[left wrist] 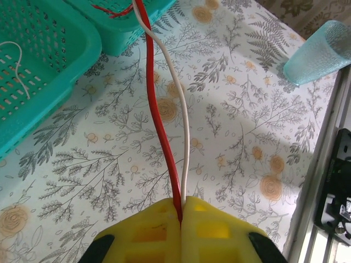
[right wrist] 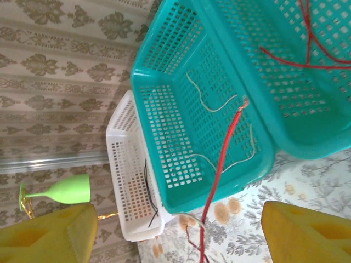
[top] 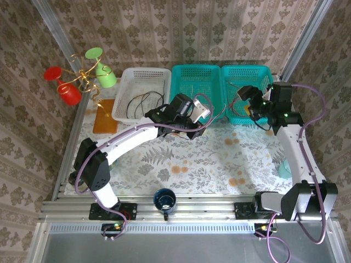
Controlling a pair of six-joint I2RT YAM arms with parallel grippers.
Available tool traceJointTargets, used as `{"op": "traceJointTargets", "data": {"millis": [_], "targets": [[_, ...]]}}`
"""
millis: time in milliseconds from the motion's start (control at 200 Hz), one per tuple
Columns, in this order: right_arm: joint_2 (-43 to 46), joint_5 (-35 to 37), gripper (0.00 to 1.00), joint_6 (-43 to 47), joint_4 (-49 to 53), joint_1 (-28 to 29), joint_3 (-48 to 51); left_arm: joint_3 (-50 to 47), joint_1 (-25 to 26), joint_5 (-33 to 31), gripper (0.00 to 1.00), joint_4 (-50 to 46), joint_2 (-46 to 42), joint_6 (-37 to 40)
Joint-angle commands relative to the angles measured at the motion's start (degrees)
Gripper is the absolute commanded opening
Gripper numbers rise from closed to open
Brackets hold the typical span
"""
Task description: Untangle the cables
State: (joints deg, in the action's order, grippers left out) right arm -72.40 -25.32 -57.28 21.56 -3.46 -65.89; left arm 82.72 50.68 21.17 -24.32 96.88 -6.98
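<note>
L gripper [left wrist: 181,211] is clenched tight on two cables. The red cable [left wrist: 159,120] and white cable [left wrist: 184,126] run out side by side from btwn its yellow fingers [left wrist: 148,230] and across the floral table [left wrist: 247,137]. They cross each other up by a teal basket's corner.

From above, L gripper sits just in front of the middle teal basket [top: 194,82], and R gripper [top: 247,101] is over by the right teal basket [top: 247,74].

R gripper's fingers are spread wide w/ nothing grasped. The red cable rises btwn them w/o touching either, its tip over the middle basket.

Grey-white wires [right wrist: 214,104] lie in that middle basket, red wires [right wrist: 307,60] in the right one, and black cables [top: 140,104] in the white basket [top: 145,71].
</note>
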Motion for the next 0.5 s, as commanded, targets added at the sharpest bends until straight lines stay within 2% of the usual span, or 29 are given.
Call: {"op": "traceJointTargets", "data": {"millis": [0, 340, 495], "targets": [[-2.97, -1.13, 0.79, -2.69, -4.05, 1.87, -0.12, -1.15, -0.11, 1.56, 0.0, 2.86, -2.93, -2.12], [-10.91, -0.47, 0.7, -4.67, -9.52, 4.13, 1.39, -2.5, -0.13, 1.18, 0.0, 2.95, -4.19, -2.51], [-12.49, -0.88, 0.53, -5.42, -11.03, 4.34, 0.98, -3.13, -0.11, 0.98, 0.0, 2.91, -4.77, -2.42]]}}
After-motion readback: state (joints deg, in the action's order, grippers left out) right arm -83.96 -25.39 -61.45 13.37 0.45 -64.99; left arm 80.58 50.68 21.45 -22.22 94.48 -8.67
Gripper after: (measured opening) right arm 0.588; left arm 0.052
